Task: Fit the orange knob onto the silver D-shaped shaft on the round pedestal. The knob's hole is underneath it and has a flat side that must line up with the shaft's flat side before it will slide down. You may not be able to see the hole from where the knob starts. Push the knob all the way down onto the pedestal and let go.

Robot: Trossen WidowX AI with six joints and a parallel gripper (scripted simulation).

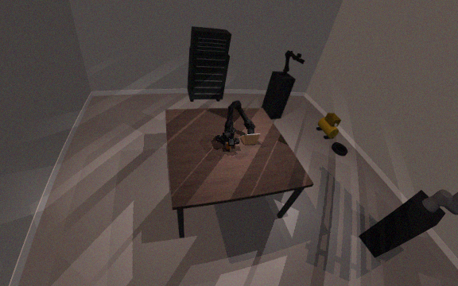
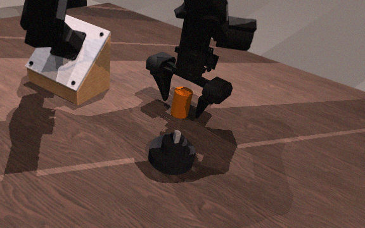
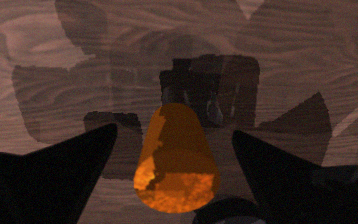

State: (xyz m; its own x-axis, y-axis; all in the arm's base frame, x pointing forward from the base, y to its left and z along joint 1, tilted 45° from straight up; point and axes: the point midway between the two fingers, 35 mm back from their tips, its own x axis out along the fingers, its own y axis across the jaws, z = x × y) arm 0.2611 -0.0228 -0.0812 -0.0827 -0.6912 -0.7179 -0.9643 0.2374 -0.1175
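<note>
Gripper [image 2: 182,109] [image 3: 176,132] straddles orange knob [image 2: 181,102] [image 3: 176,160] on wood-grain table [image 1: 229,175] [image 2: 75,202] [image 3: 30,30].
From left, the metal-faced wedge block [image 2: 94,68] [image 1: 250,139] sits apart; the round black pedestal [image 2: 172,159] bears its silver shaft [image 2: 177,137] near the upright knob, between spread, released fingers.

From where I stand I count one bench [image 1: 229,167] [image 2: 265,177], and on it one orange knob [image 1: 227,147] [image 2: 181,102] [image 3: 177,160], one round pedestal [image 2: 172,161] with one silver shaft [image 2: 177,137], and one wooden wedge block [image 1: 251,139] [image 2: 95,71]. Three arms in all: one black arm [image 1: 234,106] at the bench, one small dark arm [image 1: 287,61] and one grey arm [image 1: 457,202], each of those two on its own black stand, so two stands. One tall drawer cabinet [image 1: 210,59] too.
</note>
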